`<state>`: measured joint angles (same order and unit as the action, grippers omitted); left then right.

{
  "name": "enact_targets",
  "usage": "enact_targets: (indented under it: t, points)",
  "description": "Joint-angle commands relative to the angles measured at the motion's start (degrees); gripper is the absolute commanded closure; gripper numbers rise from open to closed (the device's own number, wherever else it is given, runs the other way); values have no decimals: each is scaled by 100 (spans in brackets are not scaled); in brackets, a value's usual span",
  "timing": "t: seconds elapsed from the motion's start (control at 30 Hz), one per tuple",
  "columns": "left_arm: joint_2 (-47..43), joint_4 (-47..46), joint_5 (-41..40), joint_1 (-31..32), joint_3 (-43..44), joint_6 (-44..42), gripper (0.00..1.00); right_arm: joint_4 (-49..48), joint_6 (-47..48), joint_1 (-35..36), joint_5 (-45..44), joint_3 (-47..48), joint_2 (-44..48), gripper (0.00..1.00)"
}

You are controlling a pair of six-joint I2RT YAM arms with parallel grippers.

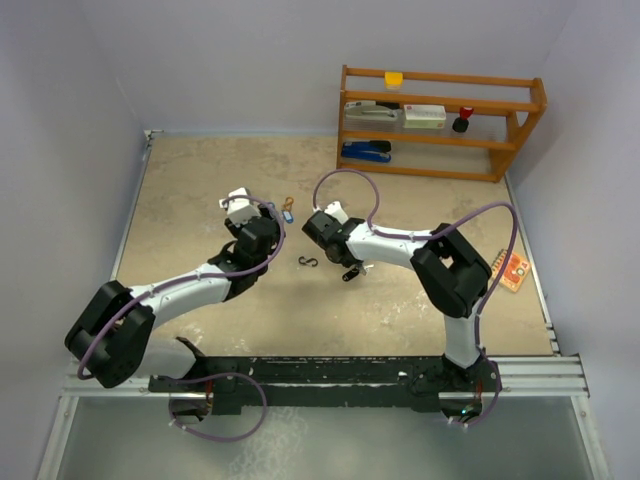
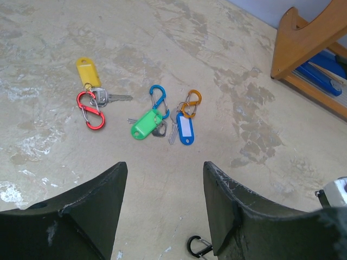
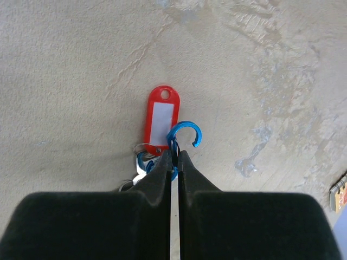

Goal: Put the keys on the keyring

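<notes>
In the left wrist view three tagged keys lie on the table: a yellow-tag key [image 2: 89,73] with a red S-clip [image 2: 91,111], a green-tag key [image 2: 145,124] with a blue clip [image 2: 158,99], and a blue-tag key [image 2: 185,128] with an orange clip [image 2: 191,104]. My left gripper [image 2: 162,165] is open and empty, just short of them. My right gripper [image 3: 173,151] is shut on a blue S-clip [image 3: 186,131] that carries a red-tag key [image 3: 161,116] and silver rings. The top view shows the key cluster [image 1: 288,210] between my left gripper [image 1: 265,238] and right gripper [image 1: 318,232].
A black S-clip [image 1: 307,262] lies on the table between the arms and shows under my left gripper's right finger [image 2: 199,246]. A small dark object [image 1: 350,272] lies by the right forearm. A wooden shelf [image 1: 440,120] stands at the back right. An orange card [image 1: 512,270] lies at the right edge.
</notes>
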<state>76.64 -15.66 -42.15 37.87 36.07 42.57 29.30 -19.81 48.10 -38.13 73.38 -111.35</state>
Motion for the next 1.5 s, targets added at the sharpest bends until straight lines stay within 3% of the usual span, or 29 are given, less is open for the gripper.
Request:
enact_targets:
  t: [0.0,0.47,1.07,1.33,1.47]
  points:
    - [-8,-193,23,-56,-22,103,44,109,-219,26,-461,16,326,100]
    - [9,-192,45,-60,-43,129,44,111,-339,13,-840,-127,556,100]
    - [99,-246,171,-60,-5,103,44,7,-78,-100,-383,61,49,100]
    - [655,-591,1620,-56,406,-408,44,-766,-31,-926,710,-595,1132,100]
    - [1085,-745,2410,-28,716,-560,44,-898,14,-1187,794,-742,1640,100]
